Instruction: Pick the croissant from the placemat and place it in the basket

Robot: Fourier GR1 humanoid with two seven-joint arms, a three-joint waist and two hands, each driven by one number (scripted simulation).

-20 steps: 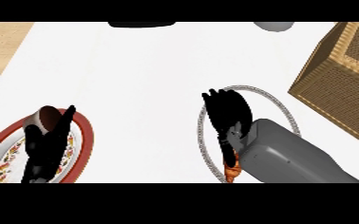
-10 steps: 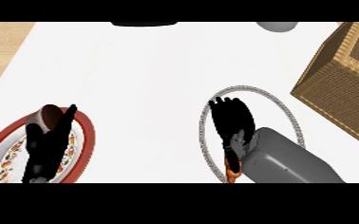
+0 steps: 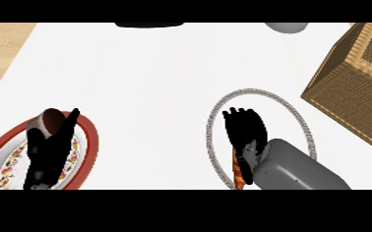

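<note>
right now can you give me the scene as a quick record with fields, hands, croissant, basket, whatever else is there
right hand: over the placemat, fingers straight, pointing away from the robot
left hand: open, over the red-rimmed plate
placemat: round, white, with a beaded rim
croissant: only an orange-brown sliver shows at the right hand's near side, on the placemat
basket: woven, at the right edge, apart from the placemat
red-rimmed plate: lower left
brown cup: at the plate's far edge

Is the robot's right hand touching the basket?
Apart. The head view shows the right hand over the round placemat, with bare white counter between it and the basket.
</note>
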